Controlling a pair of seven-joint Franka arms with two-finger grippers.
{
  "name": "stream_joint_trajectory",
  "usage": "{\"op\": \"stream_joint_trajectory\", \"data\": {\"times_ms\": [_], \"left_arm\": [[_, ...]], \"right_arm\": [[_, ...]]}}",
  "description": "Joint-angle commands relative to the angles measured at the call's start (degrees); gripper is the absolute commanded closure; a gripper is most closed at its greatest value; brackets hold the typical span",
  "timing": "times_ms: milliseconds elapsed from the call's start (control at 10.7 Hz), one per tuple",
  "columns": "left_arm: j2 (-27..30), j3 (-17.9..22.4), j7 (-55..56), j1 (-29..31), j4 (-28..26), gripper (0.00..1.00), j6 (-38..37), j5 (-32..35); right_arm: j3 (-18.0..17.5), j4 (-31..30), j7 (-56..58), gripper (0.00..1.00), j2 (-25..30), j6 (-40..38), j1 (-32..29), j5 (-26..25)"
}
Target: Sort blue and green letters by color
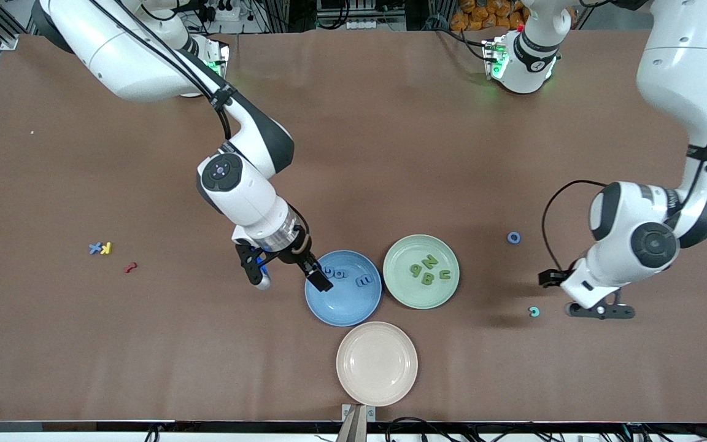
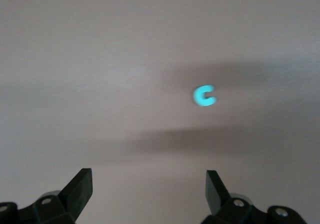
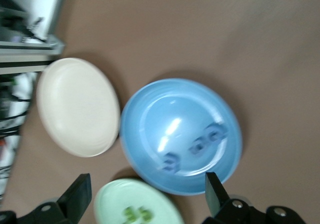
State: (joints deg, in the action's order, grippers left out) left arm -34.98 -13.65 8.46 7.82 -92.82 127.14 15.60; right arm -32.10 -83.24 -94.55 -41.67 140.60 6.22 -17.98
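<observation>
Three blue letters (image 1: pixel 341 273) lie in the blue plate (image 1: pixel 341 305); in the right wrist view the blue letters (image 3: pixel 200 146) sit in the blue plate (image 3: pixel 165 109). Several green letters (image 1: pixel 428 270) rest in the green plate (image 1: pixel 412 296), and the green letters (image 3: pixel 137 213) show in the green plate (image 3: pixel 115 201). My right gripper (image 1: pixel 284 273) (image 3: pixel 148 189) hangs open and empty over the blue plate's rim. A blue ring (image 1: pixel 513 237) and a teal C (image 1: pixel 534 312) (image 2: pixel 204 95) lie on the table by my left gripper (image 1: pixel 574 294) (image 2: pixel 149 184), which is open and empty above the table.
An empty cream plate (image 1: pixel 377 363) (image 3: pixel 77 106) stands nearer the front camera than the two coloured plates. Toward the right arm's end of the table lie a blue X (image 1: pixel 94 248), a yellow K (image 1: pixel 105 248) and a red squiggle (image 1: pixel 130 267).
</observation>
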Motion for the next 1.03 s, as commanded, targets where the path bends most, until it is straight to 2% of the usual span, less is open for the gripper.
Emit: {"op": "stream_joint_trajectory", "data": {"times_ms": [0, 94, 281, 561, 748, 935], "left_arm": [[9.2, 2.9, -1.5, 0.4, -8.1, 0.00, -0.4, 0.6], [11.4, 3.0, -1.3, 0.4, -9.5, 0.00, -0.4, -0.1], [16.1, 3.0, -1.3, 0.3, -11.8, 0.00, -0.7, -7.1], [22.7, 3.0, -0.9, -0.5, -11.5, 0.00, -7.5, -14.3], [25.6, 3.4, -0.6, -1.5, -9.0, 0.00, -13.2, -16.3], [25.8, 3.4, -0.6, -1.5, -2.1, 0.00, -23.2, -16.2]], "right_arm": [[-0.6, -7.0, 14.3, 0.00, 4.0, -6.5, -5.7, -0.6], [-0.7, -9.9, 19.3, 0.00, 5.5, -6.5, -7.9, -0.6], [-0.8, -16.9, 29.8, 0.00, 9.7, -6.6, -13.0, -0.6], [-0.8, -22.9, 46.2, 0.00, 12.3, -6.7, -21.7, -0.5], [-0.8, -24.6, 56.6, 0.00, 12.5, -6.8, -27.5, -0.5], [-0.5, -26.0, 68.6, 0.00, 12.2, -6.9, -33.3, -0.6]]}}
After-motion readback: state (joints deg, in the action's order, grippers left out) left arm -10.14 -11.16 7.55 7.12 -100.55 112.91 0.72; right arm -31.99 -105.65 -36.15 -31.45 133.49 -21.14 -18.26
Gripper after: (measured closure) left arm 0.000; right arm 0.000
